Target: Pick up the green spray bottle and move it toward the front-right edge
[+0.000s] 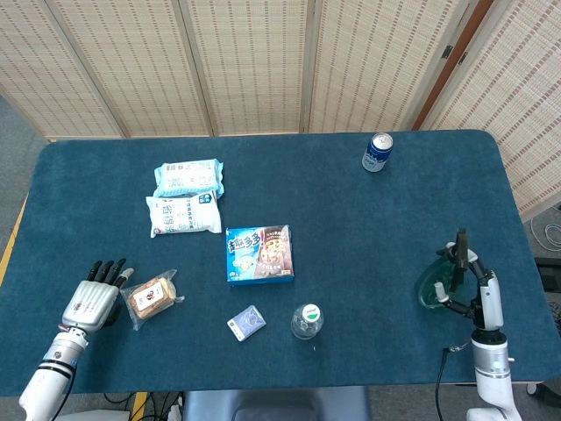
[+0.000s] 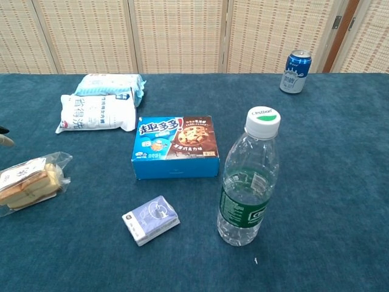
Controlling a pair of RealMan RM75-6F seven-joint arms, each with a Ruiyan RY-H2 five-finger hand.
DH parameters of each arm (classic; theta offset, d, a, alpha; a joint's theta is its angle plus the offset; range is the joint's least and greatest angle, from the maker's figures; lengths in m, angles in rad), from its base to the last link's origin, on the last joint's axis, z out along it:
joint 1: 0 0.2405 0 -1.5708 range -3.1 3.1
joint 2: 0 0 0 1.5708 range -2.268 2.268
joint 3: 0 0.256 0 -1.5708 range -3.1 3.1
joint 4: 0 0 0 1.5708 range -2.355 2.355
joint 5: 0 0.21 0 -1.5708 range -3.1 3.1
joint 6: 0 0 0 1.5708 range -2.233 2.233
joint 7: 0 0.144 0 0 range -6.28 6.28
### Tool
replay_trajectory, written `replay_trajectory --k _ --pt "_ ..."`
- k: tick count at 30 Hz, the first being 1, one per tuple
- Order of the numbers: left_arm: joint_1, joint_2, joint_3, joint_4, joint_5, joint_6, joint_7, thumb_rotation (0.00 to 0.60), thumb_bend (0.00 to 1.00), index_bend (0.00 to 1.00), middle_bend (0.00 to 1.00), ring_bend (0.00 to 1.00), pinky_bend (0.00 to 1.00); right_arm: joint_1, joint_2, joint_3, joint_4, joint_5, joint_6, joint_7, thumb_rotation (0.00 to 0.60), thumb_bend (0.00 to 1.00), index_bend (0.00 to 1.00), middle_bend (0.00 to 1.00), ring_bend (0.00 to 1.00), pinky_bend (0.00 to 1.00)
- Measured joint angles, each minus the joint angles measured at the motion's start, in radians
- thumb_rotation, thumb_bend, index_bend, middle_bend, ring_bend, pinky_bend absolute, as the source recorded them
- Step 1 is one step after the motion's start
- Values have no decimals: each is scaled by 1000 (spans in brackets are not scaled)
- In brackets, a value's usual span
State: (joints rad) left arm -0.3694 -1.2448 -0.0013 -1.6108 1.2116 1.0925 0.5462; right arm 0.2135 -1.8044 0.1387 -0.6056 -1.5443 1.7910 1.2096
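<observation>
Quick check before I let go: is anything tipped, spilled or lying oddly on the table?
Nothing spilled. The green spray bottle is held by the right hand near the front-right edge; whether it is upright is unclear. The clear plastic water bottle and blue drink can stand upright.

Silver-white left hand point(image 1: 91, 298) with black fingers; white right hand point(image 1: 478, 294), black cable at wrist.

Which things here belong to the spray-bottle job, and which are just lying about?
Job: green spray bottle, held by the right hand near the table's front-right edge.

Lying about: blue can, water bottle, cookie box, card pack, soft packets, wrapped sandwich.
</observation>
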Motion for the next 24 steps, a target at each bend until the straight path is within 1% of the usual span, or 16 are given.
replay_trajectory --k 6,12,18,24 --pt "-6 1 2 -20 -21 3 35 600 441 91 0 0 0 -7 -50 -4 99 1 5 63 600 319 369 492 332 406" --pt "-9 -6 8 -27 -26 10 48 600 441 91 0 0 0 -23 -72 -21 143 -7 18 99 600 319 369 492 332 406" --pt "-4 -7 17 -38 -17 30 53 600 441 91 0 0 0 -31 -87 -37 171 -12 2 140 600 319 369 492 332 406" --pt "1 -9 25 -51 -2 47 63 600 441 91 0 0 0 -32 -111 -53 214 -24 6 150 600 319 370 492 332 406"
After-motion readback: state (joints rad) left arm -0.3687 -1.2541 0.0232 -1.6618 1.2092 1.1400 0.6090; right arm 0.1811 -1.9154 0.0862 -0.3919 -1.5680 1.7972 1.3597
